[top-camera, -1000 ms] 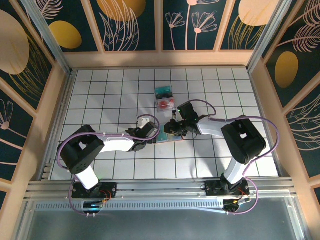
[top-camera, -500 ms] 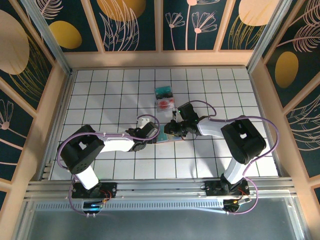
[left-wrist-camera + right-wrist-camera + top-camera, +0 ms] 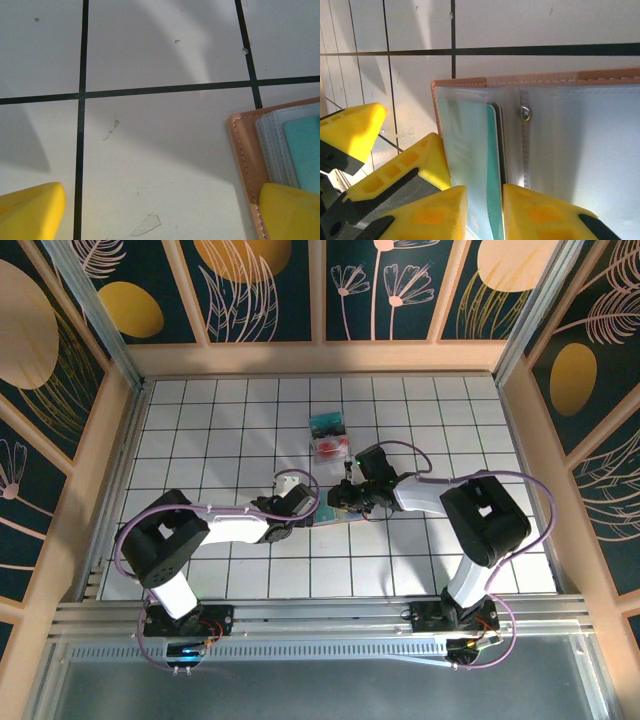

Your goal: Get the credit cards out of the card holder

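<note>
Card holder (image 3: 580, 145) lies open on the surface (image 3: 150, 50) beneath the right gripper (image 3: 484, 195). The gripper's tips stand close either side of a tucked card (image 3: 492, 160), and I cannot tell whether they pinch it. The left gripper (image 3: 160, 212) is spread wide, one tip over the holder's edge. A clear plastic box with teal and red contents stands just beyond both grippers.

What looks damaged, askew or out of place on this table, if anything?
Nothing serious. The table tile has small scuffs near the card holder. A clear plastic box with teal and red contents stands beyond it; the right pincer is at a teal card in a pocket.
</note>
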Robot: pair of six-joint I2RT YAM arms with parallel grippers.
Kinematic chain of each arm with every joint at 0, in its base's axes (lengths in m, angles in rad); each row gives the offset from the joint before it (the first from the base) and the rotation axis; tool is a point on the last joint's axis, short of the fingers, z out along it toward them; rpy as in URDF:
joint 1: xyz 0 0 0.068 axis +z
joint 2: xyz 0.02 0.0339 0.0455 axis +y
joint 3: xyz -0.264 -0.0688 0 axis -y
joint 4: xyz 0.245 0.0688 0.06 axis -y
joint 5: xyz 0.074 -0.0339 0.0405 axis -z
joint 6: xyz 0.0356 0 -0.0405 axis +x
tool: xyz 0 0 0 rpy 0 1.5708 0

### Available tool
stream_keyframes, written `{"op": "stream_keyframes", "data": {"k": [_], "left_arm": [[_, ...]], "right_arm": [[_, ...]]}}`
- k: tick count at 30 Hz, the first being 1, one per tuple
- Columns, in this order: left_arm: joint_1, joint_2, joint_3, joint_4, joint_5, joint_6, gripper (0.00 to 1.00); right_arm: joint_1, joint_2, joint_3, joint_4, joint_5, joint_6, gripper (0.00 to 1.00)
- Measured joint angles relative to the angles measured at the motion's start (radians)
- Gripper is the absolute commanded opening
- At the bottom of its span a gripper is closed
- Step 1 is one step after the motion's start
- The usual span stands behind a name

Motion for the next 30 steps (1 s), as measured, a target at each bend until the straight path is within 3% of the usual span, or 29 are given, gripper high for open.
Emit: {"op": "stream_keyframes", "data": {"k": [30], "left_arm": [[0.001, 0.0, 0.004, -0.012, -0.001, -0.014, 0.99]], "right_arm": [[-0.04, 0.016, -0.111, 0.276, -0.188, 0.094, 0.17]]}}
